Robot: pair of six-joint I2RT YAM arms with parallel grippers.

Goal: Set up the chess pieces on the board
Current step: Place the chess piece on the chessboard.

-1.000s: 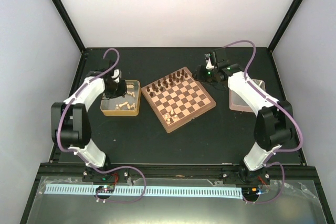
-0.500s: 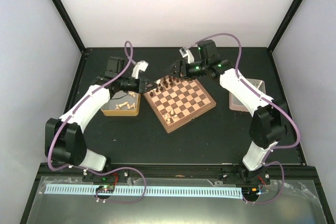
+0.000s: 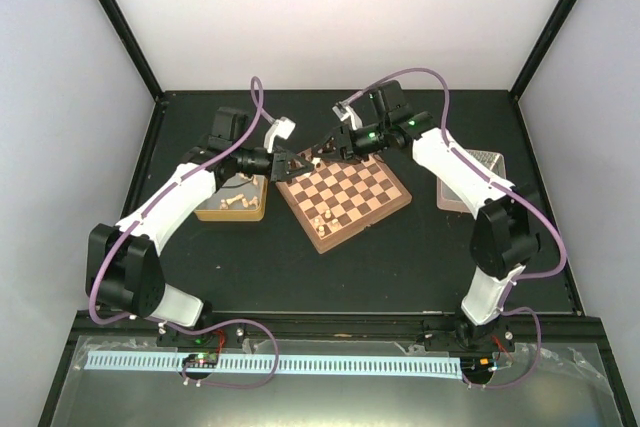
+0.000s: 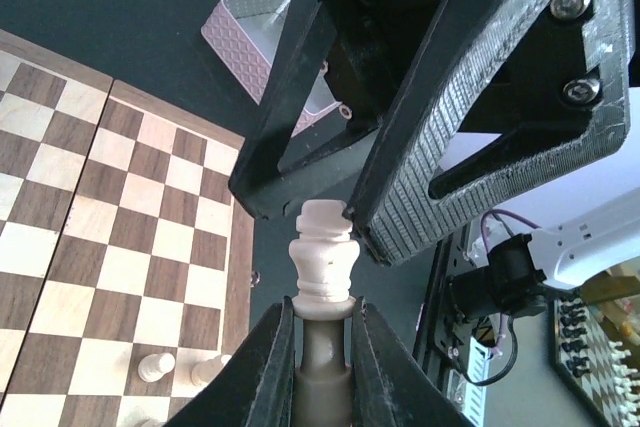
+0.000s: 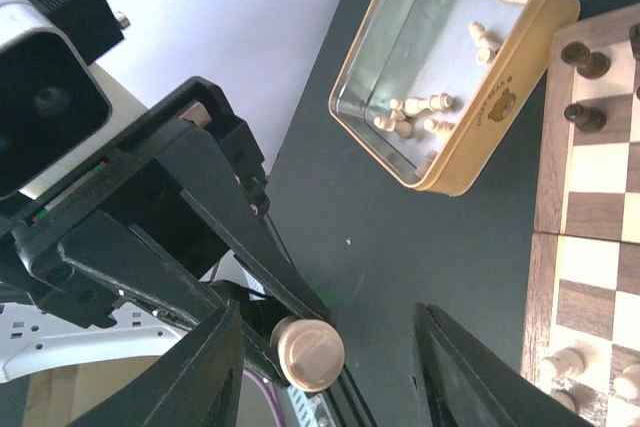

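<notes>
My left gripper [image 4: 322, 302] is shut on a pale cream chess piece [image 4: 323, 257], gripping its stem with the head sticking out past the fingertips. My right gripper [image 5: 328, 322] is open, its fingers [image 4: 440, 167] standing on either side of that piece's head. The piece's round head [image 5: 310, 352] shows between them, nearer one finger. Both grippers meet in the air over the far left corner of the board [image 3: 350, 202]. Dark pieces [image 5: 585, 62] line the board's far edge and a few pale ones [image 3: 322, 220] stand near its front corner.
A tan tray [image 3: 232, 213] left of the board holds several loose pale pieces [image 5: 420, 112]. A pink tray [image 3: 462, 197] lies to the board's right. Black rails edge the dark table.
The left arm rose from the tan tray and swung right with a pale piece. The right arm swung left to meet it, and its jaws opened wide, then narrowed.
</notes>
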